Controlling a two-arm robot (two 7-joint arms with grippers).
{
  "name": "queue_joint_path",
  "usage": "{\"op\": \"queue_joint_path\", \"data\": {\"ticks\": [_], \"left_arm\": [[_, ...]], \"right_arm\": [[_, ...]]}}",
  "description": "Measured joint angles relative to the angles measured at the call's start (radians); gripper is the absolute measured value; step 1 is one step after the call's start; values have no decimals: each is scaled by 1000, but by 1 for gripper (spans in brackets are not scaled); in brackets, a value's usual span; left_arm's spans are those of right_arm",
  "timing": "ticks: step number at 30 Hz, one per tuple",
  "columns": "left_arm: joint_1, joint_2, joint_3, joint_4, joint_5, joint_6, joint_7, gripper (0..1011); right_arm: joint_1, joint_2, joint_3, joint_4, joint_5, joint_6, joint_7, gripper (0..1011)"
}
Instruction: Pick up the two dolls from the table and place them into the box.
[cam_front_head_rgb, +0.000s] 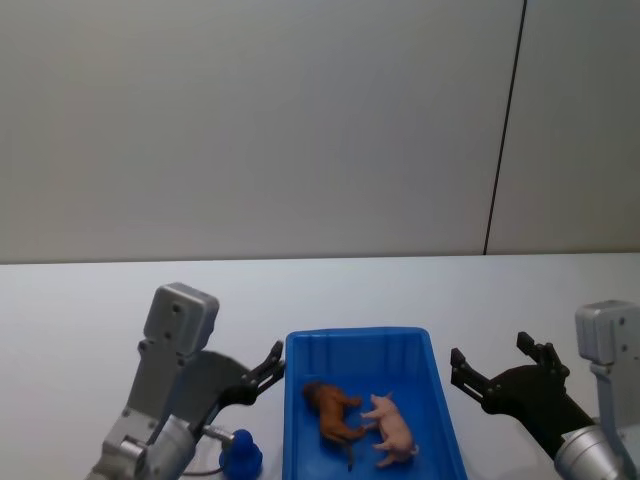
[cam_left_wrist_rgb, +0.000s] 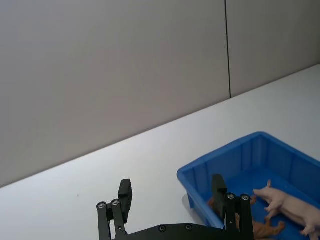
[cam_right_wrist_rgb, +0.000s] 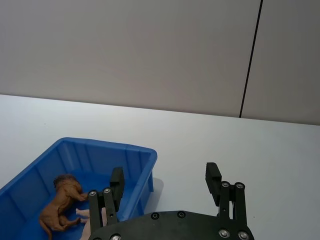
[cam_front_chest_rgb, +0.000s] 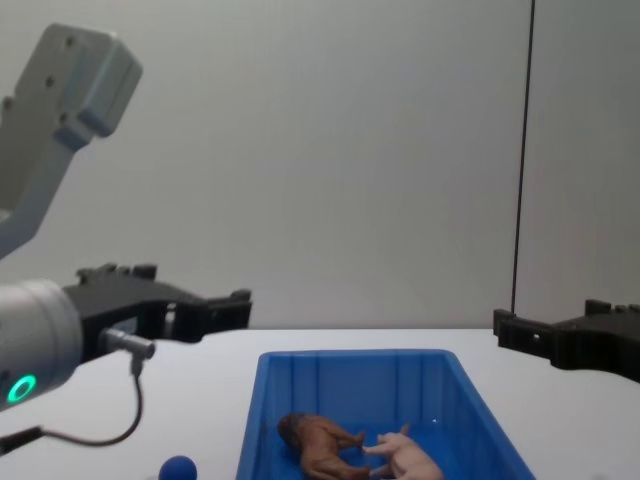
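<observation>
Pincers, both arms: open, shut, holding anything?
Left pincer: open, empty, beside the box.
Right pincer: open, empty, on the box's other side.

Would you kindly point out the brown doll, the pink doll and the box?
brown doll (cam_front_head_rgb: 332, 412), head view, its body.
pink doll (cam_front_head_rgb: 396, 430), head view, its back.
box (cam_front_head_rgb: 355, 336), head view, far rim.

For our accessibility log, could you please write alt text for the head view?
A reddish-brown animal doll and a pink pig doll lie side by side inside a blue bin on a white table. The left tool and right tool hover open and empty either side of the bin; a dark-blue ball sits near the left arm.
</observation>
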Motion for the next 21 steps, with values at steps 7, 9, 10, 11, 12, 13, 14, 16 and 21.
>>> {"op": "queue_joint_path", "data": {"ticks": [7, 9, 10, 11, 12, 13, 14, 16, 21], "left_arm": [[25, 25, -16, -15, -44, 43, 14, 1001], [36, 36, -24, -17, -64, 61, 15, 1001], [38, 38, -26, -17, -70, 66, 14, 1001], [40, 41, -28, -17, -75, 71, 13, 1001], [43, 44, -31, -17, -83, 79, 9, 1001], [43, 44, -31, -17, -83, 79, 9, 1001], [45, 48, -34, -16, -94, 88, 2, 1001], [47, 51, -37, -14, -101, 93, -5, 1001], [49, 59, -45, 2, -129, 117, -41, 1001]], "right_arm": [[-1, 1, 1, -1, 1, -1, -2, 1001], [-1, 1, 1, -1, 1, -1, -2, 1001], [-1, 1, 1, -1, 1, -1, -2, 1001], [-1, 1, 1, -1, 1, -1, -2, 1001], [-1, 1, 1, -2, 1, -1, -2, 1001], [-1, 1, 1, -2, 1, -1, -2, 1001], [-1, 1, 1, -2, 1, -1, -3, 1001], [-2, 1, 1, -2, 1, -1, -3, 1001], [-2, 2, 1, -2, 1, -1, -3, 1001]]}}
